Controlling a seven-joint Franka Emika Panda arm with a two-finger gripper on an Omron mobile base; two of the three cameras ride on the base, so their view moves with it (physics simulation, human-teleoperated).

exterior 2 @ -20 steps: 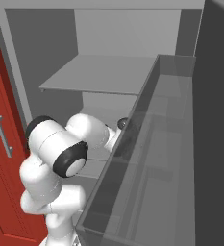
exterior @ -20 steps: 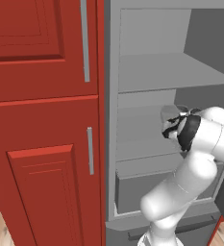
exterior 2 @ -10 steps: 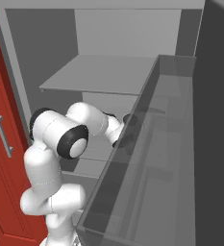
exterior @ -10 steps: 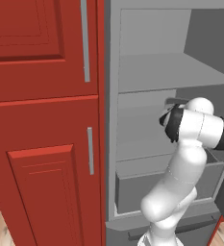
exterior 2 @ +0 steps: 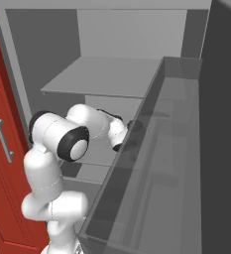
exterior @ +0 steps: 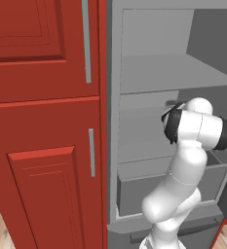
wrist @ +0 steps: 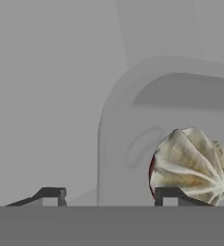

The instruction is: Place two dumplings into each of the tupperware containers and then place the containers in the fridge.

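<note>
- The fridge (exterior: pixel 149 73) stood open just beside the red cabinets (exterior: pixel 42 121), its grey shelves and lower drawer (exterior: pixel 149 187) showing in the left base view.
- The white arm (exterior: pixel 183 165) rose in front of the drawer and bent in under the fridge's upper shelf (exterior 2: pixel 107 74), with the wrist reaching toward the back wall.
- In the right base view the dark end of the hand lay behind the see-through bin of the open fridge door (exterior 2: pixel 171 163), so the gripper itself was hard to make out there.
- In the hand view the gripper (wrist: pixel 111 196) had its two dark fingertips (wrist: pixel 51 194) well apart — spread wide, with nothing clamped between them.
- A tupperware container (wrist: pixel 132 125) sat just ahead of the fingers, on a grey fridge surface; its rounded corner and flared rim faced the camera.
- One dumpling (wrist: pixel 190 166) lay inside that container, near the right-hand fingertip — pleated, tan-beige with browner folds.
- The fingertip overlapped the dumpling's lower edge in the picture; whether they touched could not be told.
- Any second dumpling in the container was not clear from this angle, since the right edge of the view cut the container off.
</note>
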